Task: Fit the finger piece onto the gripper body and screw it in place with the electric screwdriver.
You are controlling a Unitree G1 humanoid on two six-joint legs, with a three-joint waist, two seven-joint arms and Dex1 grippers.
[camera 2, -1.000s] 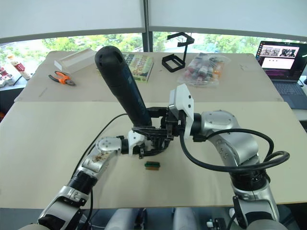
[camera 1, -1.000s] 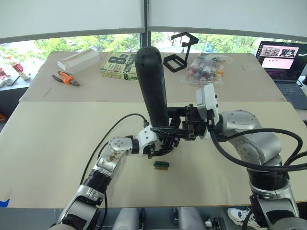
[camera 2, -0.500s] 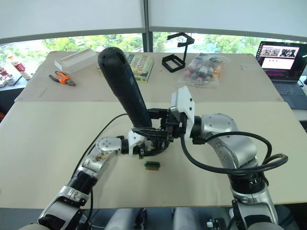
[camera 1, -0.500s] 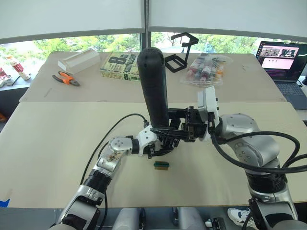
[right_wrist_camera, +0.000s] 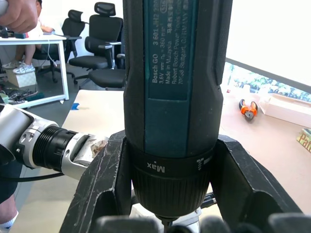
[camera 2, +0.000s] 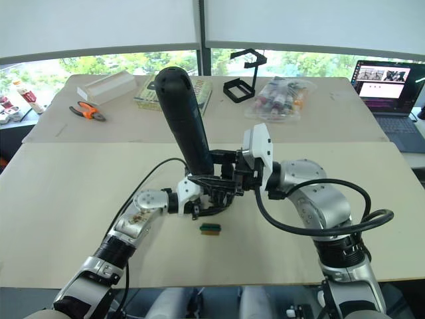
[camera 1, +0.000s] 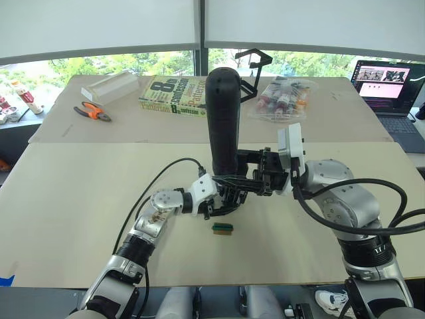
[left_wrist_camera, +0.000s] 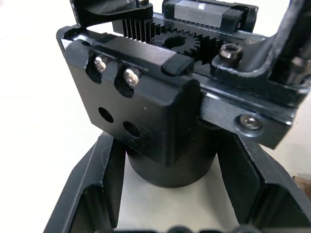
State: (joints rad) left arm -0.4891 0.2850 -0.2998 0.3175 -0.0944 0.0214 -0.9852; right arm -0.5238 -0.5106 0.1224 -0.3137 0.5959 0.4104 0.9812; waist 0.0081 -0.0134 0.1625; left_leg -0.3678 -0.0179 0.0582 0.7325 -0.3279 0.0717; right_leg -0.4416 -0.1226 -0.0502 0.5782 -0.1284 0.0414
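Driving a screw into the gripper body (camera 1: 229, 193), the upright electric screwdriver (camera 1: 222, 119) risks slipping.

Head view: both meet just above the green-and-brown block (camera 1: 222, 228). Left wrist view: left gripper (left_wrist_camera: 165, 194) clamps the body's base. Right wrist view: right gripper (right_wrist_camera: 167, 184) clamps the screwdriver; tilt could cam the bit out. Finger piece unclear.

The electric screwdriver (right_wrist_camera: 175, 97) reads "Bosch GO", "Max"; the book (camera 1: 174, 97) shows "8th".

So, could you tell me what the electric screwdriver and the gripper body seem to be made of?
The electric screwdriver: apparently matt black and dark teal plastic, with printed lettering on the casing. The gripper body: smooth black housing, plastic or coated metal, unclear which; its screws and toothed gear look like metal.
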